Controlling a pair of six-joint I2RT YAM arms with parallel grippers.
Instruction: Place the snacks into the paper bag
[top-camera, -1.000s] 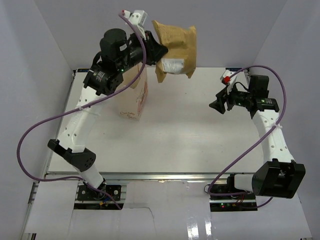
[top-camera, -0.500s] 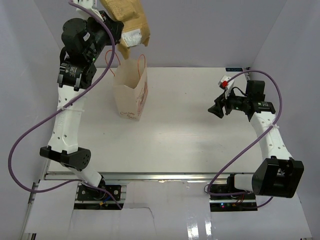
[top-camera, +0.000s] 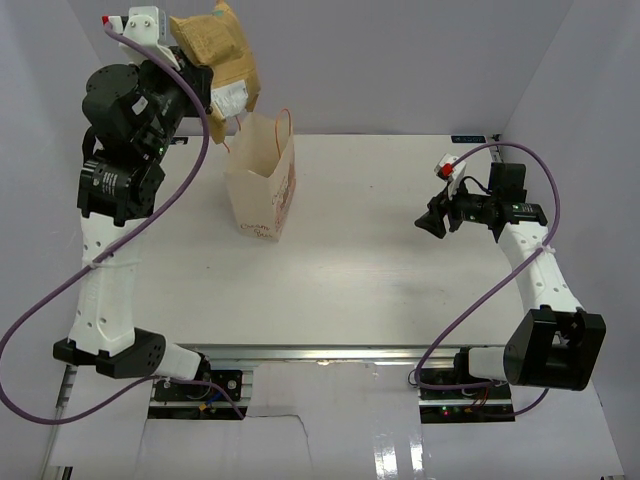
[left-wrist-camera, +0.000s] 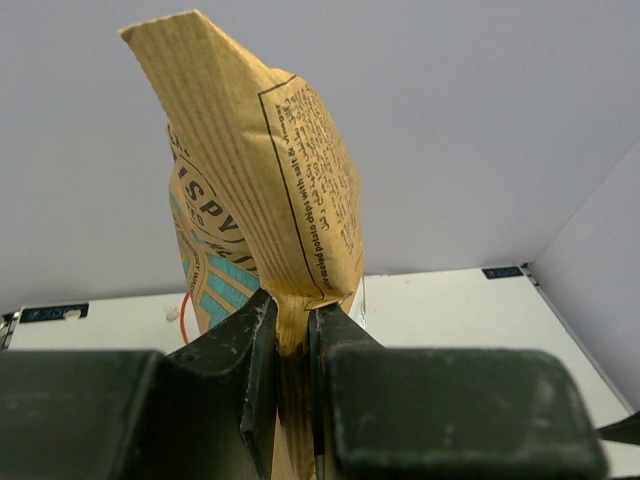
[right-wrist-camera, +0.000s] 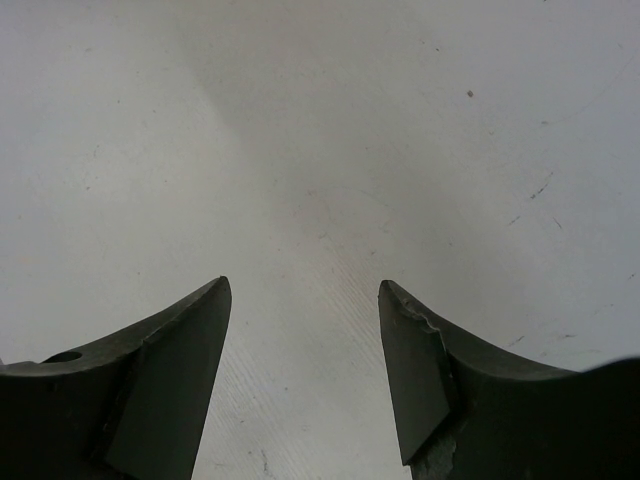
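High over the table's back left, my left gripper (top-camera: 203, 88) is shut on the edge of a tan-brown pouch (top-camera: 222, 52) with a white label. In the left wrist view the pouch (left-wrist-camera: 270, 190) rises from between my pinched fingers (left-wrist-camera: 256, 340), with teal print on one face. The cream paper bag (top-camera: 262, 188) with orange-pink handles stands upright just below and to the right of the pouch, its mouth open. My right gripper (top-camera: 431, 219) hovers low at the right side, open, with only bare table between its fingers (right-wrist-camera: 415, 360). No other snacks show.
White walls close in the back and both sides. The table (top-camera: 400, 270) is white. A purple cable (top-camera: 60, 290) loops off the left arm and another (top-camera: 480, 320) off the right arm.
My left arm has swung the pouch up and leftward, from right of the bag's top to above its left rear corner. The right gripper has barely shifted.
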